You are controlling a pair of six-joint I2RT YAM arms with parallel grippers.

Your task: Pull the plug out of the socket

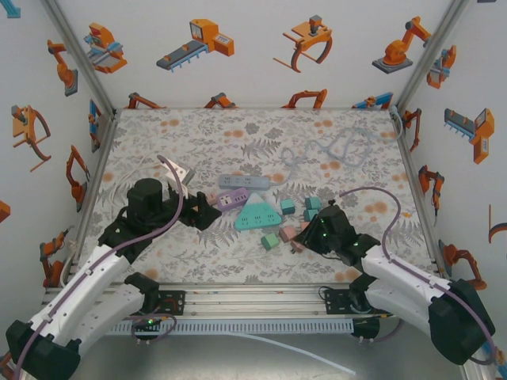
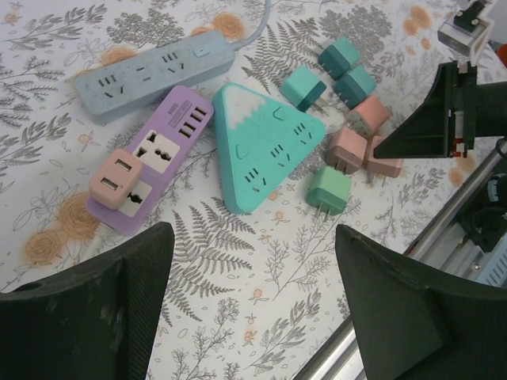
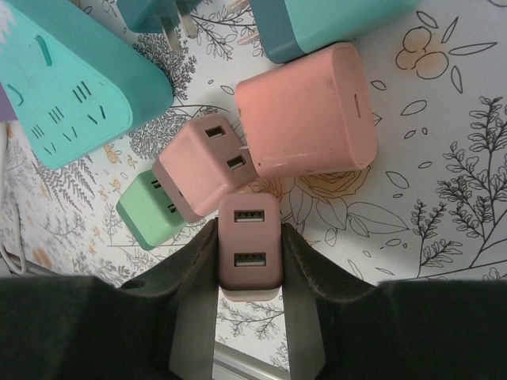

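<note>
A pink plug (image 2: 115, 179) sits plugged into the purple socket strip (image 2: 170, 146), beside a teal triangular socket (image 2: 265, 146). My left gripper (image 2: 252, 257) hovers open over bare table just in front of them, with nothing between its fingers; in the top view it (image 1: 207, 212) is next to the purple strip (image 1: 231, 200). My right gripper (image 3: 249, 261) is shut on a loose pink two-port plug (image 3: 249, 249) resting on the table among other loose plugs (image 1: 305, 237).
A blue-grey power strip (image 2: 154, 75) lies behind the purple one, its cable running to the back. Loose teal (image 2: 303, 87), pink (image 3: 305, 111) and green (image 2: 329, 190) plugs are scattered right of the triangular socket. The table's metal front rail (image 2: 380, 324) is close by.
</note>
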